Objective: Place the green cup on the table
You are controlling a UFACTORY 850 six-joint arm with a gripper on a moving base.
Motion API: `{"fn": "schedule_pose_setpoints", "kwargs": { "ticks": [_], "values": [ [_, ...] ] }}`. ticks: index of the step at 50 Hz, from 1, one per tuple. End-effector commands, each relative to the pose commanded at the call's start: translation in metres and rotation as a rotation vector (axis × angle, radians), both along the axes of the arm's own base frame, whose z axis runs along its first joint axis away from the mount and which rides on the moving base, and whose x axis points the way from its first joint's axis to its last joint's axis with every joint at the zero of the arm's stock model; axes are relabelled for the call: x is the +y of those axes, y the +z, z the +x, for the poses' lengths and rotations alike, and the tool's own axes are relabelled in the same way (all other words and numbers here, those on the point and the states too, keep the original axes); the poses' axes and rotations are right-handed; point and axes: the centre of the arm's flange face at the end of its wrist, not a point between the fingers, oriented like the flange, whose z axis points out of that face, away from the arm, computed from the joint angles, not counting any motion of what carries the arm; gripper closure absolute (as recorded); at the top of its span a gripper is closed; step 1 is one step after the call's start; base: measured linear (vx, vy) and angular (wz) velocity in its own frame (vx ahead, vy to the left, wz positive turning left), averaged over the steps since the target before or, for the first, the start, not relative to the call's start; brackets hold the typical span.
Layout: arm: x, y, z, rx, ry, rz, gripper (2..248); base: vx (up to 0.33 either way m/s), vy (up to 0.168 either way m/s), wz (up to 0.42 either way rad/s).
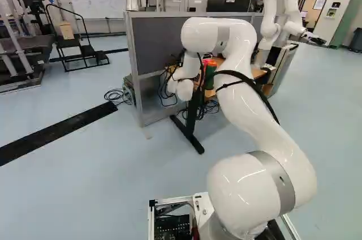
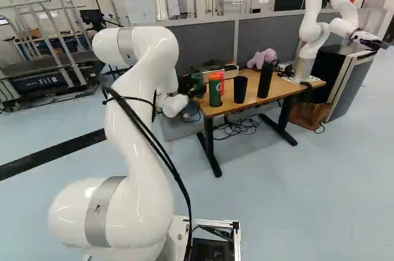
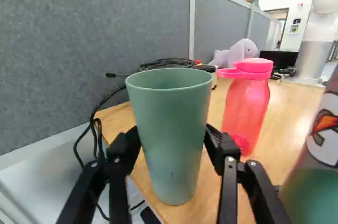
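**Green cup pinched upright at the table edge; release not made**

The tapered, matt green plastic cup (image 3: 171, 129) was mouth up, over the near end of the light wooden table (image 3: 296, 102). Contact between its base and the wood could not be confirmed.

The black two-fingered gripper (image 3: 171, 138) had a finger against each side of the cup wall, pinching it below the rim. Probable reason: a hold across the sides left the base free to be set down and the mouth unobstructed. Judged late in the task: lower until seated, then spread the fingers. The edge looked close, so a little more travel inward seemed prudent.

On one side was the translucent pink bottle with a pink lid (image 3: 247, 108), near one finger; opening wide might nudge it. On the other side of the table end, a black cable (image 3: 95, 123) hung by the grey fabric partition (image 3: 79, 49).

Labels: the green bottle in the foreground (image 3: 317, 182) bore a white patch with orange and black print, cut off by the view. Farther out, the whiteboard (image 1: 97, 3) carried marks too faint to read.
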Motion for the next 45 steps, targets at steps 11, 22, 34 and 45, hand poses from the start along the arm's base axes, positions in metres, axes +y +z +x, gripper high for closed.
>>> {"fn": "schedule_pose_setpoints", "kwargs": {
  "ticks": [11, 22, 34, 45],
  "values": [
    [0.0, 0.0, 0.0, 0.0, 0.0, 0.0, 23, 0.0, 0.0, 0.0],
    [0.0, 0.0, 0.0, 0.0, 0.0, 0.0, 3, 0.0, 0.0, 0.0],
    [0.0, 0.0, 0.0, 0.0, 0.0, 0.0, 3, 0.0, 0.0, 0.0],
    [0.0, 0.0, 0.0, 0.0, 0.0, 0.0, 3, 0.0, 0.0, 0.0]
  ]
}}
